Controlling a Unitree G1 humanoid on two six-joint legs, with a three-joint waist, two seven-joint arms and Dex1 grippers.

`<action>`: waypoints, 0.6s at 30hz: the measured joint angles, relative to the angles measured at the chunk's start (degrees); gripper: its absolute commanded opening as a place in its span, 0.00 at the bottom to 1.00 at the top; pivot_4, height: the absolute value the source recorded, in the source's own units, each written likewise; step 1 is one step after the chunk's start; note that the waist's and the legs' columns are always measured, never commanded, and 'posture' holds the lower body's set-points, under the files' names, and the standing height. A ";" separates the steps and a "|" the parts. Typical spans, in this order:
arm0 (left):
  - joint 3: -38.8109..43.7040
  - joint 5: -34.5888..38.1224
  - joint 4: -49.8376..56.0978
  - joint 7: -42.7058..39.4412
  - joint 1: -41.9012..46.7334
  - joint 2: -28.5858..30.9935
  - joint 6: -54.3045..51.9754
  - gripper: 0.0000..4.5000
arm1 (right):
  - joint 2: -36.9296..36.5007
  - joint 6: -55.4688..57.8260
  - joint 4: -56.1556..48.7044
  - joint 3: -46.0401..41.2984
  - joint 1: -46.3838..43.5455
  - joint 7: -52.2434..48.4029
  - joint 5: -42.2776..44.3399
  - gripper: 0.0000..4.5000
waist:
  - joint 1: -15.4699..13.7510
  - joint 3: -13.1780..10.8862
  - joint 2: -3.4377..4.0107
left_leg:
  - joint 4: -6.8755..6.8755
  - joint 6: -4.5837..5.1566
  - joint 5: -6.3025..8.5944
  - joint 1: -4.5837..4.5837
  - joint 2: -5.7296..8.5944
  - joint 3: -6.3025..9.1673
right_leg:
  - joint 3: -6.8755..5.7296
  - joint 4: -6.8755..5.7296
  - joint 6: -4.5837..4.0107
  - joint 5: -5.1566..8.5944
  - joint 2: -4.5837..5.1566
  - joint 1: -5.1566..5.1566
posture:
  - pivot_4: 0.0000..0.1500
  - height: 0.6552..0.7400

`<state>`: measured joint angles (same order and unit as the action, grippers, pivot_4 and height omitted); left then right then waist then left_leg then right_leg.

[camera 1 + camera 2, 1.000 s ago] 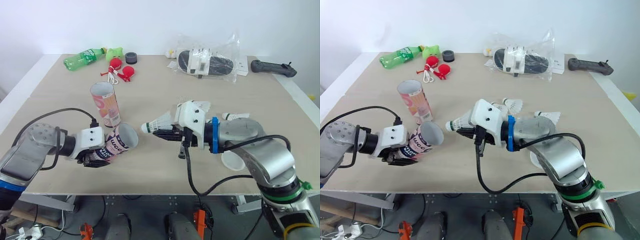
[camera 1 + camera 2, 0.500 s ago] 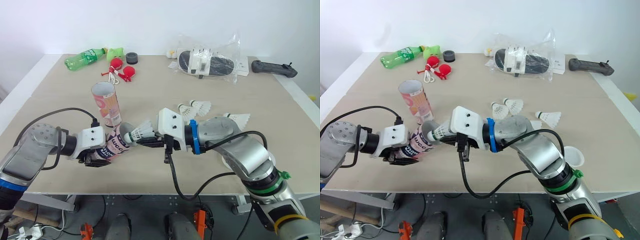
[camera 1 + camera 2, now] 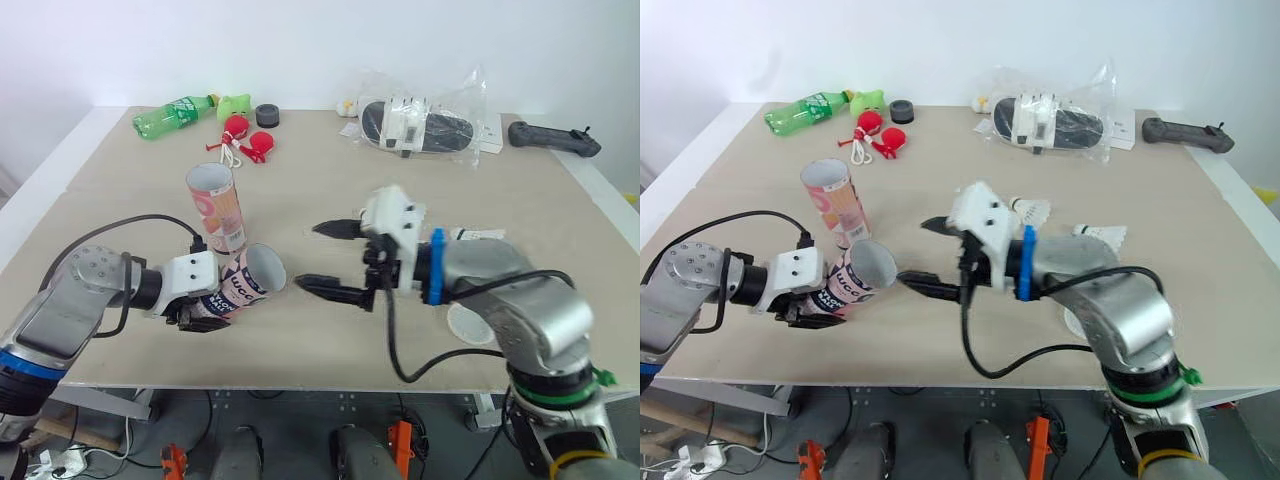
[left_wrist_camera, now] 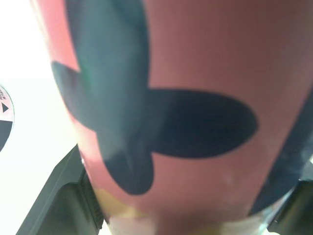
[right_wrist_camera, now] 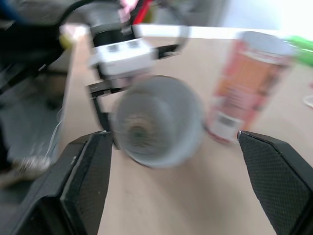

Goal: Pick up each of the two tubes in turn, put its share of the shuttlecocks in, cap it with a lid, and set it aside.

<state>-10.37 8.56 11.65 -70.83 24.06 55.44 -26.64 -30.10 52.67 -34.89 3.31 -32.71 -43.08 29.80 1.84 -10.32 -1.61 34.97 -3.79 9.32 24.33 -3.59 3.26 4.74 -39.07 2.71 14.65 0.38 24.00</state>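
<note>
Closest in, the left gripper (image 3: 203, 310) is clamped on the bottom end of the held tube (image 3: 243, 286), its black fingers pressed against the tube's wall on either side. The held tube lies tilted in those jaws, base low and open mouth raised, turned toward the right gripper (image 3: 308, 256). From the left wrist, the tube's pink wall with a dark printed shape sits right up against the jaws.

The right gripper's jaws are spread wide and hold nothing. Its fingers (image 5: 83, 181) stand well apart, with the tips just short of the tube's mouth and not touching it. From the right wrist, the round mouth sits between the two fingers, straight ahead of them. Something small lies deep inside, too blurred to name.

Behind the right jaws, partly under that arm, a white lid (image 3: 468, 322) lies flat on the table (image 3: 330, 190). Also behind these jaws, beside the wrist, a shuttlecock (image 3: 1035, 210) and a second shuttlecock (image 3: 1102, 236) lie on their sides.

Just beyond the left jaws, the upright tube (image 3: 217, 208) stands with its mouth open, close to the held tube's rim. Whether the two touch cannot be told.

Far beyond both pairs of jaws, along the back of the table, lie a green bottle (image 3: 168, 116), red toys (image 3: 245, 140), a black ring (image 3: 266, 114), a clear bag (image 3: 425, 120) holding dark shoes, and a black handle (image 3: 552, 138).
</note>
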 measured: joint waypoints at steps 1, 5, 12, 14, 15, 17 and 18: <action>-0.01 -0.01 -0.09 -0.03 0.00 -0.04 0.00 0.70 | -0.13 0.25 -0.23 -1.03 1.02 0.60 0.12 0.99 | 0.00 0.00 0.00 | 0.00 0.00 0.00 -0.01 0.00 0.00 | 0.00 0.00 -0.01 0.01 0.00 0.00 | 1.00 1.00; -1.69 -0.28 -2.29 -2.07 2.28 -1.20 1.31 0.70 | -0.17 -0.68 -5.63 -11.80 18.49 10.59 -5.01 0.99 | -0.39 0.02 0.11 | -0.04 -0.01 0.01 0.01 0.04 -0.11 | 0.15 0.00 -0.07 0.16 0.00 0.01 | 1.00 1.00; -4.36 -1.95 -7.06 -3.97 6.53 -4.72 4.22 0.70 | 1.20 -9.50 -6.90 -11.76 34.09 20.78 -16.43 0.99 | -0.48 0.12 0.22 | 0.10 0.02 -0.02 -0.06 0.13 -0.06 | 0.22 0.00 -0.13 0.18 0.00 -0.17 | 1.00 1.00; -4.85 -2.27 -8.04 -4.55 7.39 -5.25 4.61 0.70 | 2.76 -10.70 -5.67 -9.78 35.62 22.61 -18.10 0.99 | -0.38 0.11 0.25 | 0.20 0.02 -0.02 -0.06 0.16 -0.14 | 0.39 0.00 -0.06 0.14 0.00 -0.17 | 1.00 1.00; -5.00 -2.45 -8.28 -4.66 7.59 -5.42 4.98 0.70 | 3.41 -11.18 -5.33 -9.36 35.78 23.32 -18.54 0.99 | -0.36 0.11 0.25 | 0.25 0.02 -0.02 -0.06 0.16 -0.14 | 0.41 0.00 -0.04 0.13 0.00 -0.18 | 1.00 1.00; -5.13 -2.86 -8.52 -4.73 7.76 -5.89 5.51 0.70 | 4.68 -12.71 -3.99 -7.72 35.73 24.90 -20.08 0.99 | -0.38 0.11 0.24 | 0.36 0.02 -0.02 -0.05 0.18 -0.12 | 0.43 0.00 -0.01 0.12 0.00 -0.26 | 1.00 1.00; -5.13 -2.95 -8.56 -4.73 7.80 -6.01 5.54 0.70 | 5.03 -13.03 -3.50 -7.43 35.66 25.22 -20.37 0.99 | -0.39 0.11 0.24 | 0.38 0.02 -0.02 -0.05 0.20 -0.11 | 0.43 0.00 -0.01 0.12 0.00 -0.27 | 1.00 1.00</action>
<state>-15.50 5.61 3.09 -75.56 31.85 49.43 -21.10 -25.07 39.64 -38.39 -4.11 2.95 -17.85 9.44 1.45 -10.20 -1.37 35.35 -3.78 9.31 24.28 -3.39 3.15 5.17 -39.06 2.70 14.77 0.38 23.72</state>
